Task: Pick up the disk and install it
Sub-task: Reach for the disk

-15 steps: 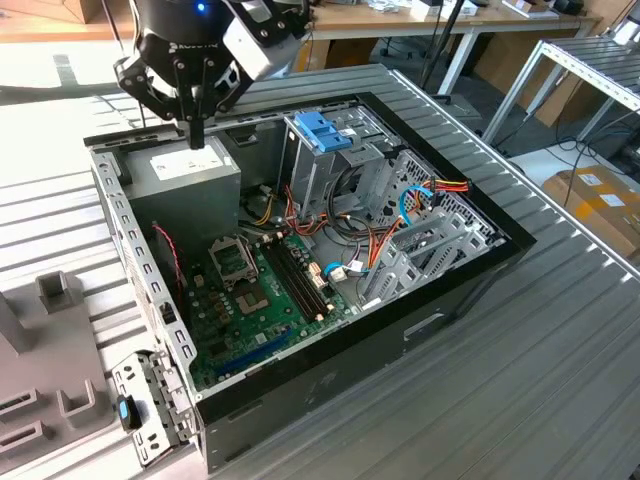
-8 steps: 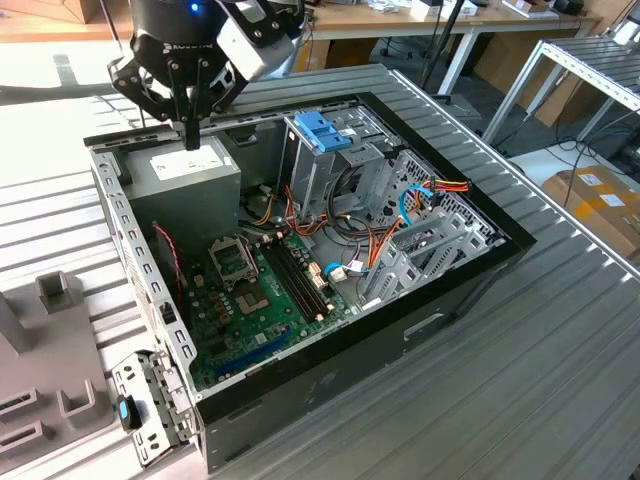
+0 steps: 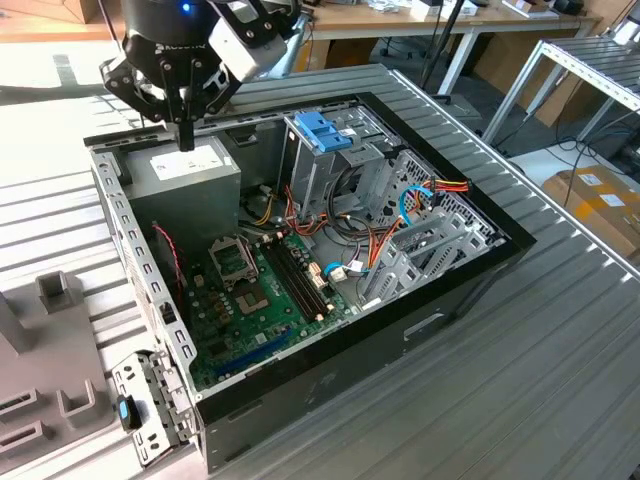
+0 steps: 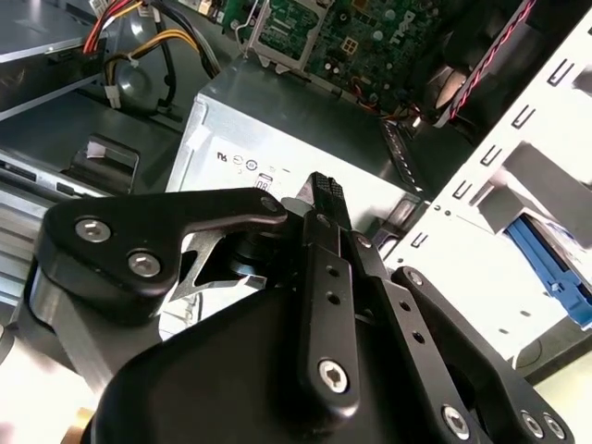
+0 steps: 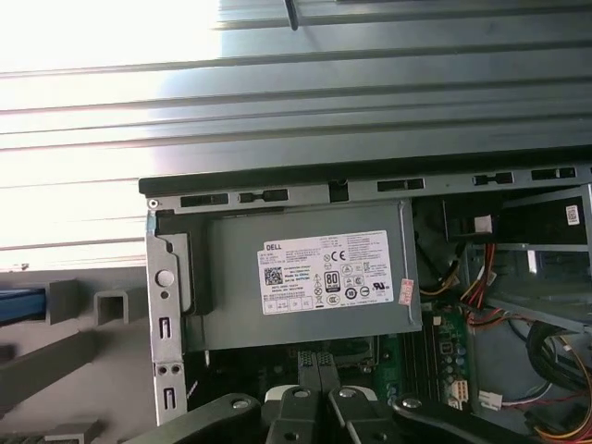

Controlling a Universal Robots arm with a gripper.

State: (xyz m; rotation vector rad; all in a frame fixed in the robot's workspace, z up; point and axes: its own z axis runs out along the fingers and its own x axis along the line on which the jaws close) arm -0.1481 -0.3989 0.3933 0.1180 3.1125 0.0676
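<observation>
gripper (image 3: 185,140): poised above the power supply box (image 3: 185,170), at the far corner of the case on the exterior view's left; jaws pressed together, nothing between them.
disk (image 5: 18,303): probably the blue-edged piece lying in the grey fixture (image 5: 102,305) just outside the case wall, seen in the first wrist view; too little visible to be sure.
stage: pick not yet made; well apart from that piece.
doing it well: spread the jaws wide before descending; close across the blue side rails rather than the label face; keep the drive level; lift clear of the case wall and its tabs.
bay: drive cage (image 3: 340,175) with a bare blue bracket (image 3: 322,130) at its top; loose cables (image 3: 440,190) close by, a likely snag.
surface: ribbed metal table (image 3: 560,380), open computer case (image 3: 400,340) lying flat on it; grooves could catch an edge.
room: workshop; benches behind, cardboard boxes (image 3: 600,200) on the floor at the exterior view's right.
</observation>
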